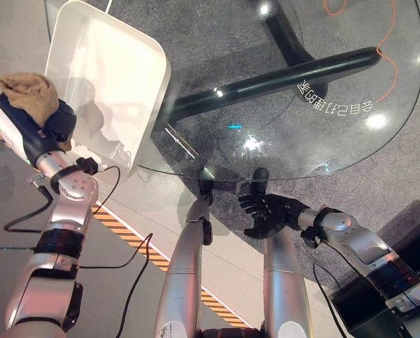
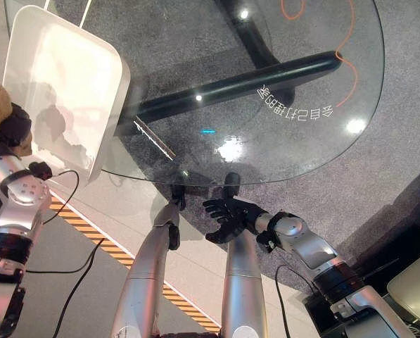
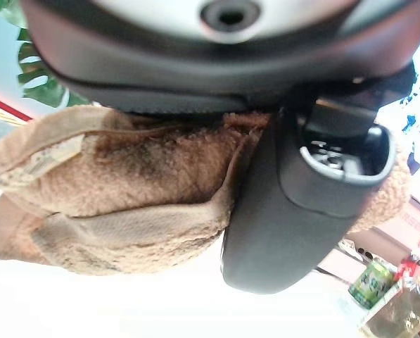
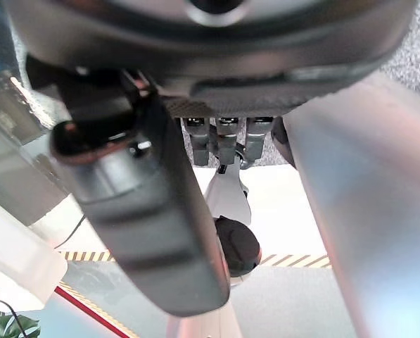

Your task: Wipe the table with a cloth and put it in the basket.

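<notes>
Fuzzy brown cloth (image 1: pixel 28 95) bunched in left hand (image 1: pixel 46 127), seemingly beside white basket (image 1: pixel 104 77).

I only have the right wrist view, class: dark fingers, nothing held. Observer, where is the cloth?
Observer: The brown cloth is bunched in the left hand, fingers curled round it.
Operator: Is it over the basket?
Observer: Beside it. The white basket sits at the glass table's left edge, and the cloth is outside its left rim.
Operator: And my right hand?
Observer: The right hand hangs open below the table's near edge.
</notes>
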{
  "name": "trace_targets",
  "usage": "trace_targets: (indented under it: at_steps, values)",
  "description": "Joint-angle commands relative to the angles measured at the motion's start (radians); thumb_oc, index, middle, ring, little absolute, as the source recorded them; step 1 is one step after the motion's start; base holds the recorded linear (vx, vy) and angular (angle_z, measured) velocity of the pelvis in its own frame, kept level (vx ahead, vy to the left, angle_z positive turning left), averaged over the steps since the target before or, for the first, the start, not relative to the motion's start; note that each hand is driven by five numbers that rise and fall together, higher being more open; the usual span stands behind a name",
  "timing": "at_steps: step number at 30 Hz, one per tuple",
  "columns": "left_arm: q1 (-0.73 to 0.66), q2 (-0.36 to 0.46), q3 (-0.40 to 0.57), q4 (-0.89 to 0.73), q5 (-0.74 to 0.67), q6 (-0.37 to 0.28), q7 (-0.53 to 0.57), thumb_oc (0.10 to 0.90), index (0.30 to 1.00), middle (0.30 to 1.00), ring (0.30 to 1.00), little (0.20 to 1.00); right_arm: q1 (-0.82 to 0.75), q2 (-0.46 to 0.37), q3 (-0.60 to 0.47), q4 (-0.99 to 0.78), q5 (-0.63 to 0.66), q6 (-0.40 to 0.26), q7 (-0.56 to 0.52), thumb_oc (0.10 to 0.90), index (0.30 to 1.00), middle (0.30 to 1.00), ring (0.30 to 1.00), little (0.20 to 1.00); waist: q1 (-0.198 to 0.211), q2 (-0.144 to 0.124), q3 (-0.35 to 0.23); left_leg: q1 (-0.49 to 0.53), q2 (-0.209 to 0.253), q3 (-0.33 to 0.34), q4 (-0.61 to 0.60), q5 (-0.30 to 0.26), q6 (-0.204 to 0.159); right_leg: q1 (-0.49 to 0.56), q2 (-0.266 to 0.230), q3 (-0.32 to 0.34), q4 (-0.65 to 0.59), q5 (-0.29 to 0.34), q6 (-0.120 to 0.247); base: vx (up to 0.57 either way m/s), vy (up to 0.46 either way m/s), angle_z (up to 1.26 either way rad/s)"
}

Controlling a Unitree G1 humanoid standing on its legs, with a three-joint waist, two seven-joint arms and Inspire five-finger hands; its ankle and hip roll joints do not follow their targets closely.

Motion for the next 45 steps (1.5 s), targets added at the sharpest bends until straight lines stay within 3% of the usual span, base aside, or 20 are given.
trace_targets:
  at_steps: [1,7,15,20,21,22,23,24,26,27,45]
  values:
    - [-0.046,0.148,0.064,0.006,0.012,-0.019,0.076,0.100,0.300,0.300,0.300,0.200,0.045,0.021,0.050,-0.036,0.068,-0.006,0.059,0.800,0.900,0.900,0.900,0.900,-0.019,-0.001,-0.026,-0.041,-0.032,0.033,0.131,-0.115,-0.012,-0.023,0.071,0.003,-0.048,0.027,0.010,0.02,0.039,0.01]
    - [-0.113,0.161,0.012,0.064,0.059,0.030,0.035,0.100,0.300,0.300,0.300,0.200,0.030,0.021,0.049,-0.029,0.086,0.007,0.049,0.800,0.900,0.900,0.900,0.900,-0.030,-0.021,-0.026,-0.083,-0.022,0.032,0.135,-0.110,-0.017,-0.063,0.083,0.011,-0.037,0.035,0.016,0.02,0.036,-0.01]
    - [-0.209,0.138,-0.075,0.112,0.058,0.040,-0.033,0.100,0.300,0.300,0.300,0.200,-0.003,0.019,0.058,-0.009,0.109,0.010,0.054,0.800,0.900,0.900,0.900,0.900,-0.041,-0.046,-0.026,-0.137,-0.019,0.024,0.145,-0.108,-0.023,-0.115,0.095,0.023,-0.027,0.045,0.023,0.01,0.008,-0.01]
    - [-0.241,0.108,-0.112,0.161,0.049,0.106,-0.069,0.100,0.300,0.300,0.300,0.200,-0.031,0.020,0.067,0.015,0.110,0.013,0.053,0.800,0.900,0.900,0.900,0.900,-0.049,-0.057,-0.026,-0.155,-0.021,0.021,0.142,-0.100,-0.028,-0.128,0.104,0.030,-0.033,0.053,0.025,0.00,0.006,-0.01]
    - [-0.243,0.107,-0.113,0.166,0.048,0.109,-0.070,0.155,0.347,0.347,0.347,0.255,-0.033,0.020,0.067,0.017,0.110,0.013,0.054,0.800,0.900,0.900,0.900,0.900,-0.050,-0.057,-0.026,-0.156,-0.021,0.021,0.143,-0.100,-0.028,-0.129,0.104,0.031,-0.033,0.054,0.026,0.01,0.009,-0.05]
    - [-0.251,0.104,-0.117,0.189,0.024,0.122,-0.090,0.396,0.554,0.554,0.554,0.496,-0.042,0.019,0.068,0.026,0.113,0.010,0.055,0.800,0.900,0.900,0.900,0.900,-0.053,-0.061,-0.026,-0.159,-0.021,0.020,0.142,-0.098,-0.030,-0.132,0.106,0.034,-0.036,0.057,0.027,0.01,0.006,-0.07]
    - [-0.256,0.103,-0.118,0.200,0.017,0.118,-0.094,0.446,0.596,0.596,0.596,0.546,-0.048,0.018,0.069,0.030,0.119,0.007,0.054,0.800,0.900,0.900,0.900,0.900,-0.055,-0.062,-0.026,-0.165,-0.019,0.020,0.143,-0.097,-0.032,-0.135,0.107,0.036,-0.038,0.059,0.027,0.01,0.005,-0.08]
    - [-0.258,0.104,-0.119,0.203,0.017,0.119,-0.095,0.446,0.596,0.596,0.596,0.546,-0.049,0.017,0.069,0.031,0.120,0.006,0.054,0.800,0.900,0.900,0.900,0.900,-0.056,-0.063,-0.026,-0.167,-0.019,0.020,0.144,-0.097,-0.032,-0.137,0.107,0.037,-0.039,0.060,0.027,0.01,0.000,-0.08]
    - [-0.269,0.107,-0.127,0.218,0.005,0.125,-0.096,0.720,0.832,0.832,0.832,0.820,-0.051,0.014,0.071,0.034,0.122,-0.001,0.054,0.800,0.900,0.900,0.900,0.900,-0.058,-0.066,-0.026,-0.177,-0.019,0.018,0.146,-0.098,-0.033,-0.144,0.107,0.039,-0.043,0.063,0.028,0.01,-0.005,-0.08]
    - [-0.272,0.106,-0.128,0.221,0.001,0.127,-0.092,0.800,0.900,0.900,0.900,0.900,-0.051,0.013,0.073,0.035,0.122,-0.003,0.052,0.800,0.900,0.900,0.900,0.900,-0.059,-0.066,-0.026,-0.177,-0.019,0.018,0.145,-0.098,-0.034,-0.144,0.107,0.039,-0.045,0.063,0.028,0.00,-0.004,-0.07]
    - [-0.260,0.094,-0.111,0.178,-0.067,0.066,-0.122,0.800,0.900,0.900,0.900,0.900,-0.022,0.051,0.060,0.016,0.118,-0.014,0.024,0.800,0.900,0.900,0.900,0.900,-0.049,-0.060,-0.026,-0.135,-0.028,0.007,0.122,-0.094,-0.031,-0.101,0.100,0.028,-0.064,0.059,0.029,-0.01,-0.020,-0.01]
